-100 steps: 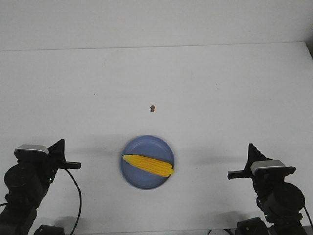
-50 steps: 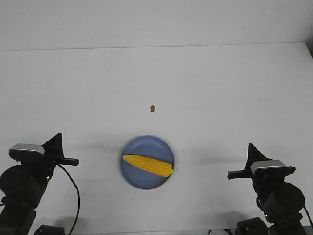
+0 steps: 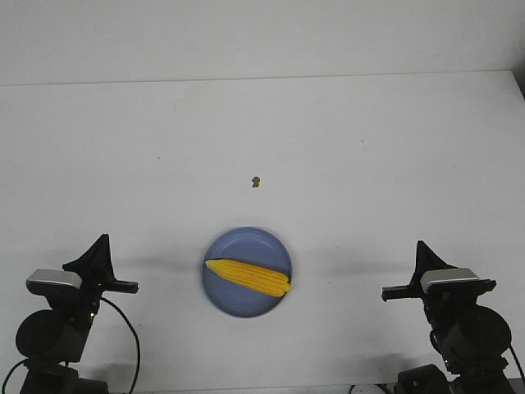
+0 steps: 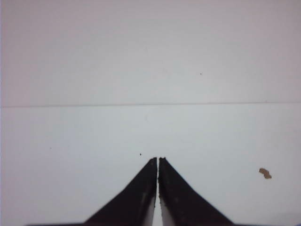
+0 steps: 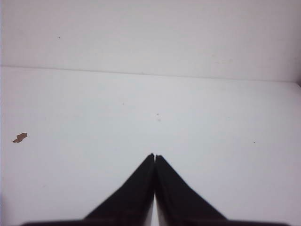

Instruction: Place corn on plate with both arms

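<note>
Front view, lower centre of the frame: the plate [image 3: 247,272], a round, shallow, periwinkle-blue disc with a slightly raised rim and a plain matte face, rests on the white table [image 3: 328,148]. The corn [image 3: 248,277] lies on it — a bright yellow cob with a ribbed, kernelled surface, set slightly aslant, its tapered point toward the left rim and its blunt end at the right rim; it spans nearly the whole width of the plate. The table top is smooth and pale, its far edge a thin line across the upper part of the frame, with a plain light wall [image 3: 262,37] above it.

A small brown speck [image 3: 256,181] sits on the table above the plate, well apart from it. The same speck shows as an irregular brown flake at the lower right of the left wrist view and at the left edge of the right wrist view. Nothing lies between either arm and the plate.

The left gripper [image 3: 100,256] stands at the lower left of the front view and the right gripper [image 3: 425,261] at the lower right, each a pointed black wedge above a silver-grey part and a cylindrical black housing, both well apart from the plate. In the left wrist view the two black fingers [image 4: 136,197] meet at the tips with only a hairline gap lower down; in the right wrist view the fingers [image 5: 134,197] are pressed together likewise — both claws closed, holding nothing and touching nothing
</note>
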Controlling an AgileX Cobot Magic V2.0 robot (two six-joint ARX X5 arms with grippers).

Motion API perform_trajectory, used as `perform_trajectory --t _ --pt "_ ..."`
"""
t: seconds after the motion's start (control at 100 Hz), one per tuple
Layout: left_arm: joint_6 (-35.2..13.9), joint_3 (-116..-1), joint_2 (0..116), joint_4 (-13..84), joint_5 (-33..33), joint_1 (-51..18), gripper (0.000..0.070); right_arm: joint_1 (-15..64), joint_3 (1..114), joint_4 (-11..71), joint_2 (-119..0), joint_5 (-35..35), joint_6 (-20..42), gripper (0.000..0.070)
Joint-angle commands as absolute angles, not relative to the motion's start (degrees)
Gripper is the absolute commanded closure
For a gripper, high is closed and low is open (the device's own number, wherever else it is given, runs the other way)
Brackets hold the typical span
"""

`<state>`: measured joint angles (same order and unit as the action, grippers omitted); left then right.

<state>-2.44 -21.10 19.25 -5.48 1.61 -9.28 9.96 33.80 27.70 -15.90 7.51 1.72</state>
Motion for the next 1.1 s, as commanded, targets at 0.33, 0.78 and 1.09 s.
perform_trajectory --t 0.33,0.78,1.09 --pt "-2.0 -7.6 7.3 -8.8 1.8 -8.7 0.0695 10.0 34.5 27.0 -16.1 7.6 1.4 0.0697" --pt "-2.4 -2.4 0.2 -8.8 1.8 -4.6 0.0695 9.9 34.5 27.0 -16.1 7.6 1.4 0.0697" --pt "-2.6 -0.8 0.2 -8.8 1.7 -3.0 0.0695 10.0 34.5 27.0 -16.1 7.6 1.4 0.0697"
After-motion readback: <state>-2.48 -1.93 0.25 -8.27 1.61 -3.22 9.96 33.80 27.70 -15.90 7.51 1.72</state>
